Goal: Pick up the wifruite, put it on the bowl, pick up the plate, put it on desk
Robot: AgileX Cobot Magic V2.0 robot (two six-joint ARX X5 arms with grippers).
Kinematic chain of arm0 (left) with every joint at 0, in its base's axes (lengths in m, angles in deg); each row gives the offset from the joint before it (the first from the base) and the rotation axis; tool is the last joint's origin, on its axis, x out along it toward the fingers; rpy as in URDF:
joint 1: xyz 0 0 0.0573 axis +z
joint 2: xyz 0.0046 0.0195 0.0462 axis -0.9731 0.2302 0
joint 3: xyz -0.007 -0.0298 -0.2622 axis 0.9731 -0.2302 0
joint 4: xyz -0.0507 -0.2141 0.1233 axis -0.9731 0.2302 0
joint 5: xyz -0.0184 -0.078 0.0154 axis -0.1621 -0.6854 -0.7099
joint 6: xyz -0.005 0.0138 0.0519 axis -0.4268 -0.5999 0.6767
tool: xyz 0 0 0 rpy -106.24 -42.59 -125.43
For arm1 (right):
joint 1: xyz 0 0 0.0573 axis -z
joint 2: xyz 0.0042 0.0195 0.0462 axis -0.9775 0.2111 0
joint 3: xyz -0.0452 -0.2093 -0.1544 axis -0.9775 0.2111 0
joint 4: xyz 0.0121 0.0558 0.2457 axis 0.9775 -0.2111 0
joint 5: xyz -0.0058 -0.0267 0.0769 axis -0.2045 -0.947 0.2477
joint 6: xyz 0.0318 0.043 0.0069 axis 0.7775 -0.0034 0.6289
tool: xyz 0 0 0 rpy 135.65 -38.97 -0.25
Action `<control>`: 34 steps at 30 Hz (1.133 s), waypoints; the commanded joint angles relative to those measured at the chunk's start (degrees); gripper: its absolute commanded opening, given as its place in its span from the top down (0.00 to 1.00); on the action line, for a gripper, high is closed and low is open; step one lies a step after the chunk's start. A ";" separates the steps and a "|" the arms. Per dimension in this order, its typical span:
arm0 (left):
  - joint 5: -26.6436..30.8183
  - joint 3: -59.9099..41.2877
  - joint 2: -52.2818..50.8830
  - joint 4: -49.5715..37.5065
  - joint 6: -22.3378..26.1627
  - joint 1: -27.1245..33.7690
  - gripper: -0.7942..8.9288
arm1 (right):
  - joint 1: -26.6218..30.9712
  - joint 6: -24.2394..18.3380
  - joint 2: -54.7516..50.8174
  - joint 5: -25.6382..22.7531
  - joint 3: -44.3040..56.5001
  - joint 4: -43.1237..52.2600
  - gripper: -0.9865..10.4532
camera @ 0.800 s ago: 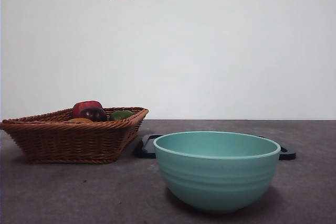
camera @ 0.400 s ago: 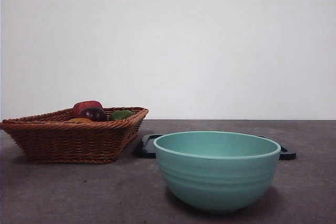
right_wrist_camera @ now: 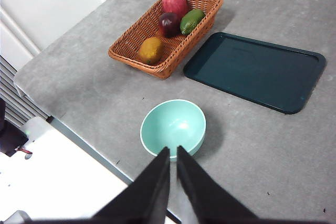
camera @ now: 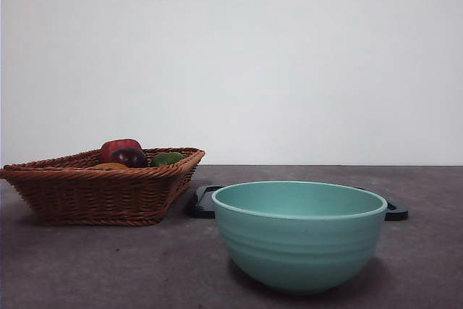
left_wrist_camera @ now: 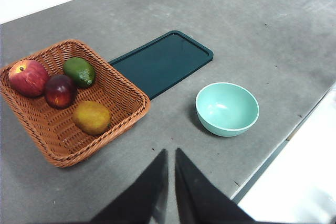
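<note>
Grey-brown and faintly mottled, the desk (left_wrist_camera: 252,30) carries everything, and both arms hang high over it with nothing in their grasp. Next in size is the plate (left_wrist_camera: 163,62), glossy black, lying flat and bare on the desk well beyond the tips of the left gripper (left_wrist_camera: 170,153); in the right wrist view the plate (right_wrist_camera: 254,71) lies far out past the right gripper (right_wrist_camera: 173,150) and off to one side of its line. Touching or just beside one short end of the plate is the wicker basket (left_wrist_camera: 123,121), which lies ahead of the left jaws and off to one side. The bowl (left_wrist_camera: 227,108), mint green and empty, stands apart from both plate and basket; it is the nearest thing to the right gripper, just past its tips, and lies ahead and to the other side of the left one. Smallest are the four fruits in the basket: a red apple (left_wrist_camera: 28,77), a dark red-purple fruit (left_wrist_camera: 59,91), a green fruit (left_wrist_camera: 80,72) and the wifruite (left_wrist_camera: 92,117), dull orange-brown, resting in the basket's corner nearest the left jaws yet well clear of them. Each gripper's jaws stand almost together, a thin slit between them, holding nothing.
</note>
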 commanded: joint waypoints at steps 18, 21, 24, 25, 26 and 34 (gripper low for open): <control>0.85 -30.67 -8.92 -45.35 -14.38 23.39 0.90 | -0.35 0.55 0.09 -0.09 -0.90 0.50 0.90; 3.45 -41.94 -11.76 -57.96 -14.34 25.99 0.90 | -0.35 0.55 0.09 -0.07 -0.90 0.50 0.90; 6.97 -50.82 -13.84 -63.76 -16.41 26.91 0.90 | -0.35 0.52 0.09 -0.09 -0.90 0.50 0.90; 9.66 -53.42 -14.47 -64.74 -18.10 26.93 0.90 | -0.35 0.55 0.09 -0.07 -0.90 0.50 0.90; 11.26 -54.97 -14.93 -65.00 -19.06 26.93 0.90 | -0.35 0.55 0.09 -0.07 -0.90 0.50 0.90; 13.81 -62.01 -18.18 -64.59 -18.10 26.91 0.90 | -0.35 0.55 0.09 -0.07 -0.90 0.50 0.90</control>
